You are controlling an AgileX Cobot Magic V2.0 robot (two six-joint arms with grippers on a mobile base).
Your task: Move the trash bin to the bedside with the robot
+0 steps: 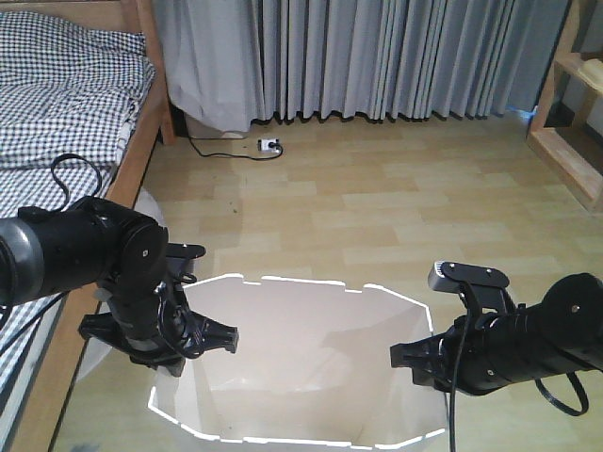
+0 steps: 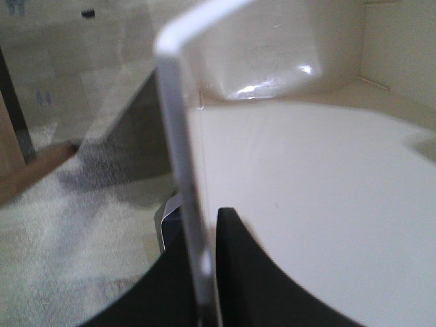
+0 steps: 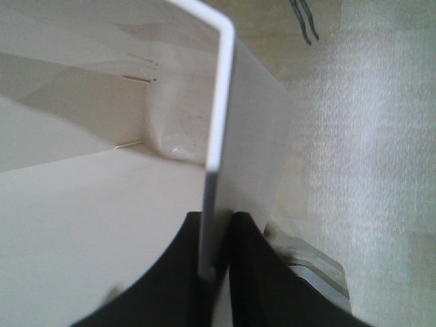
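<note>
- The bin (image 1: 311, 348) is held up off the floor (image 1: 377, 207) right between the two sets of jaws. The bed (image 1: 57, 104) is just out past the left jaws, so it looks pretty much bedside already.
- Left jaws are pinching the bin's wall, one finger inside and one outside, as the left wrist view shows. The right jaws are doing the same on the opposite wall.
- My guess is it's light: it's empty, with thin plastic walls, so weight shouldn't be the issue.
- Flex is the worry. The wall (image 2: 180, 136) is a thin sheet edge-on between the jaws, so I'd expect it to bow or twist if the arms pull unevenly.
- It's glossy too, so a pinch on the plain wall could slide off upward. Get deep over the rim (image 3: 219, 82), not just on the lip.
- I'd take hold near a rim corner, where the bend should make it stiffer than the middle of a panel.
- Keep both arms moving together, or the bin will probably rack out of shape.
</note>
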